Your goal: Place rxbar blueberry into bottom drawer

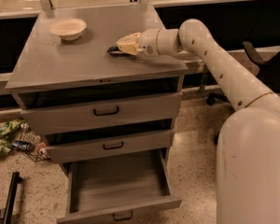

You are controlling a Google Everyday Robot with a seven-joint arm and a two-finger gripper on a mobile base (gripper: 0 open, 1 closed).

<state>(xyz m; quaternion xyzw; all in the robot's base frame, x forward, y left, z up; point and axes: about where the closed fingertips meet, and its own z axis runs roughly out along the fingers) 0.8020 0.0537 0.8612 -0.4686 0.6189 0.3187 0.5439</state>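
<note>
The rxbar blueberry (113, 50) shows as a small dark piece sticking out to the left of my cream gripper (122, 45). The gripper is shut on it, low over the right middle of the grey cabinet top (74, 64). My white arm reaches in from the right. Most of the bar is hidden by the fingers. The bottom drawer (116, 183) is pulled wide open at floor level, straight below the gripper. Its grey inside is bare and its black handle (122, 216) is at the front.
A cream round bowl (68, 28) stands at the back left of the cabinet top. The two upper drawers (105, 111) stand slightly ajar. Wrappers and litter (9, 136) lie on the floor at the left. A black chair (259, 59) stands behind my arm.
</note>
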